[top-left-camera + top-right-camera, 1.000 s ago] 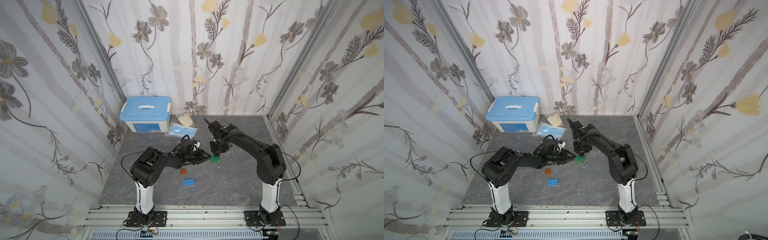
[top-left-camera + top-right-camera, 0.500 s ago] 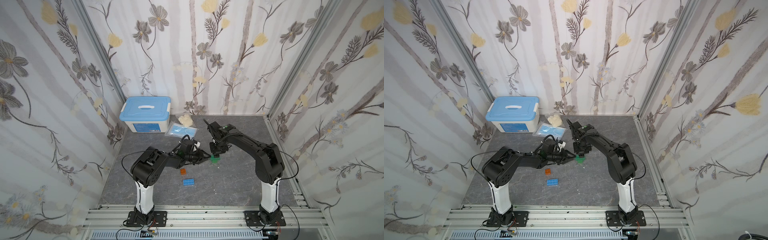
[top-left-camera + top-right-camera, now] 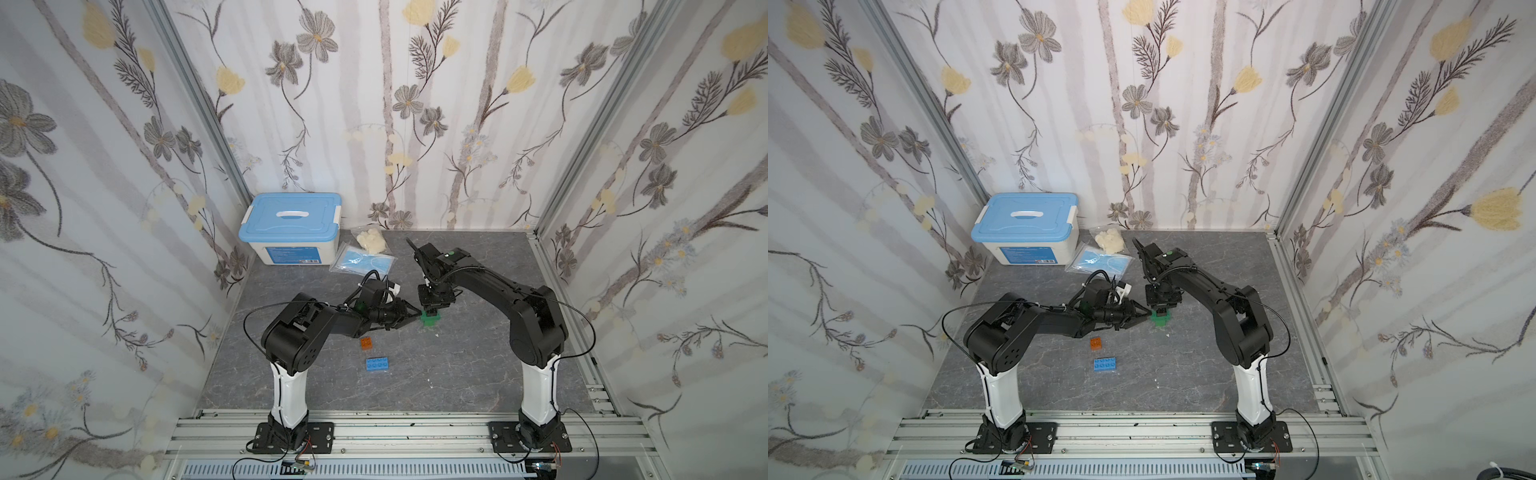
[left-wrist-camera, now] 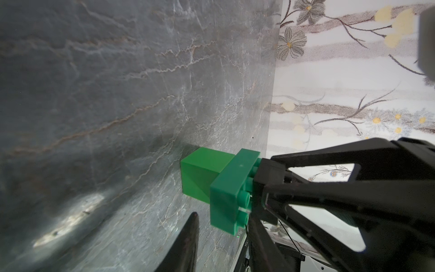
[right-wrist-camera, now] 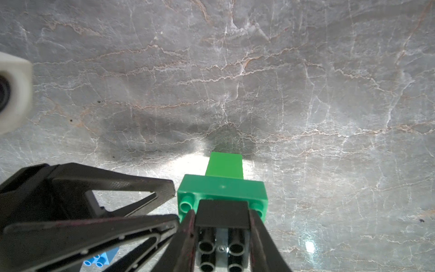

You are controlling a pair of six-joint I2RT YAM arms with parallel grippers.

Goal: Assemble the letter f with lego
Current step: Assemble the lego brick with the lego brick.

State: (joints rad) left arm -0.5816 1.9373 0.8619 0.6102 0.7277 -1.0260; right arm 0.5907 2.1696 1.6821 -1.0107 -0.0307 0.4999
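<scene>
**Mid-frame, black brick meets green stack under one clamped gripper**

Just right of centre in both top views, the green brick (image 3: 430, 319) stands on a narrower green block (image 5: 224, 164) on the table (image 3: 457, 374). The right gripper (image 5: 222, 210) comes down from above, clenched on the flat side walls of the black brick (image 5: 222, 217). That brick sits on the green studs; whether it is pressed home I cannot tell. The left gripper (image 3: 415, 318) reaches in low, fingers (image 5: 164, 188) parted just short of the green brick's end. The orange brick (image 3: 366, 342) and blue brick (image 3: 377, 364) lie loose, lower and left of centre. The bricks look light, rigid and smooth-walled. Opposite flat walls should hold, while studs would likely slip. The top-heavy green stack may tip unless pressed squarely.
</scene>
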